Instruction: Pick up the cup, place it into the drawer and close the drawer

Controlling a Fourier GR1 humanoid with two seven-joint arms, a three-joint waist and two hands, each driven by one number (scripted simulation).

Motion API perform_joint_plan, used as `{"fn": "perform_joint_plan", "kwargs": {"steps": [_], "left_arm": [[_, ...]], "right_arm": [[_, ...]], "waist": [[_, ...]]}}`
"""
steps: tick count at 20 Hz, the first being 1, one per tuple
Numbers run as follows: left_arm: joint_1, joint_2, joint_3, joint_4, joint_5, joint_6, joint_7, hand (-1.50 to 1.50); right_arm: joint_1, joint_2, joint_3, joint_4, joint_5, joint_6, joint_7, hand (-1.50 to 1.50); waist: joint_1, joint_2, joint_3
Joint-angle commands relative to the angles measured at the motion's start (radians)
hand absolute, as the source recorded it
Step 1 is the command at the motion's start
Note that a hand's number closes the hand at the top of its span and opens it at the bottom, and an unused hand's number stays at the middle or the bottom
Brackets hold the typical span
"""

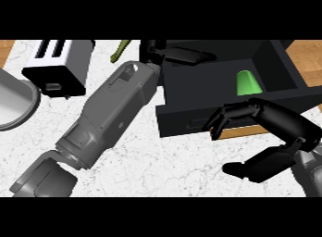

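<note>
1. Green is the cup [245, 83], lying inside the open black drawer [191, 88] toward its right side, narrow end pointing away from the robot; no hand touches it
2. The drawer stands open at the upper right of the white marbled surface [164, 157], its dark interior exposed and its front panel [184, 121] facing the robot
3. The right hand [273, 120] is at the drawer's front panel, its black fingers [222, 122] curled down over the panel's lower right part, while the thumb [256, 167] juts out to the left below, apart from the panel; the hand holds nothing
4. The left forearm [112, 115] runs diagonally from the lower left up to the drawer's far left corner, and the left hand [184, 55] lies over the drawer's back left edge, fingers stretched out toward the right and relaxed, gripping nothing
5. A toaster [58, 62] with a white slotted top and black sides sits at the upper left of the surface
6. A white upright cylinder on a round grey base shows at the left edge, only partly in view
7. A thin olive-green object [120, 50] lies near the top edge between the toaster and the left hand; what it is cannot be told
</note>
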Motion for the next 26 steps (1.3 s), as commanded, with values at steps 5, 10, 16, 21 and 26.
{"fn": "perform_joint_plan", "kwargs": {"steps": [5,10,16,21,26], "left_arm": [[0.027,0.0,0.014,-0.025,0.054,-0.003,-0.036,-1.5],[0.084,0.016,0.043,-0.04,0.058,-0.073,-0.06,-1.5],[0.164,0.071,0.058,-0.124,0.067,-0.102,-0.058,-1.5],[0.254,0.075,0.037,-0.183,0.052,-0.125,-0.084,-1.5],[0.33,0.12,0.03,-0.264,0.068,-0.174,-0.032,-1.5]], "right_arm": [[0.079,-0.026,0.097,0.085,0.414,-0.118,-0.111,-1.5],[0.034,0.043,0.186,0.372,0.588,-0.232,-0.208,-1.5],[-0.098,0.065,0.192,0.743,0.687,-0.3,-0.36,1.5],[-0.239,0.075,0.104,1.015,0.701,-0.403,-0.502,1.5],[-0.362,0.043,-0.01,1.16,0.656,-0.451,-0.594,1.5]], "waist": [[0.103,-0.018,0.001],[0.154,-0.012,0.001],[0.197,-0.019,0.002],[0.226,-0.009,0.004],[0.259,-0.01,0.004]]}}
